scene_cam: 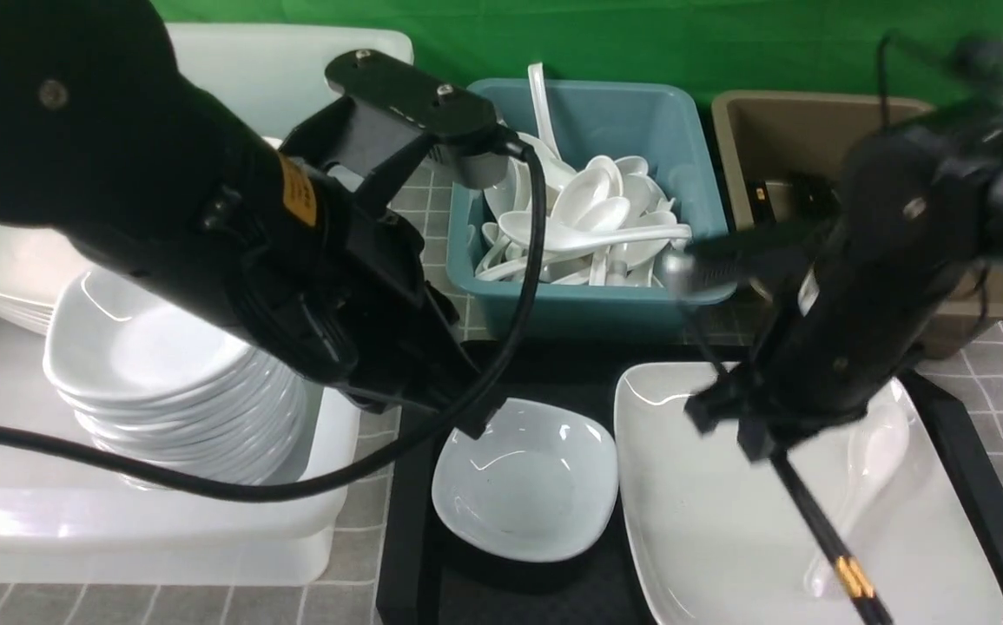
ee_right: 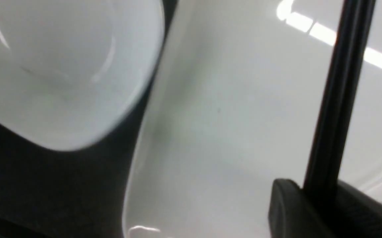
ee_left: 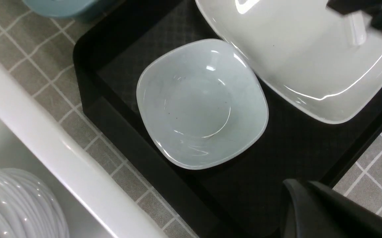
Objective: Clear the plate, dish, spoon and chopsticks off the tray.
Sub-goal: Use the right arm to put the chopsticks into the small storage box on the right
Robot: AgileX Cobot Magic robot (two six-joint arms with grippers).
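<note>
Your right gripper [scene_cam: 766,438] has the chopsticks [scene_cam: 818,516] pinched between its fingertips, with the pair slanting toward 5 o'clock in the front view, above the plate [scene_cam: 718,512]. Your left gripper [scene_cam: 479,417] is closed with nothing in it, its tips by the dish [scene_cam: 525,477].

From the right fingertips, you have the spoon [scene_cam: 879,443] out toward 3 o'clock, lying on the plate with its handle toward 7 o'clock. The dish sits at 9 o'clock, beside the plate in the tray [scene_cam: 410,521]. Farther out, the teal bin [scene_cam: 592,299] of spoons is at 11 o'clock, the brown bin [scene_cam: 731,165] near 12, and the white tub [scene_cam: 145,555] with its stacked bowls [scene_cam: 154,347] at 9.

The right arm is blurred for you in front, and it covers part of the plate. The bottom of the front view cuts off the gold-banded chopstick end, the plate and the tray (a tight crop, that one).

Your right wrist view separates the two sticks side by side; the left wrist view gives you the dish's full outline and the tray's near rim, which the front view leaves out.
</note>
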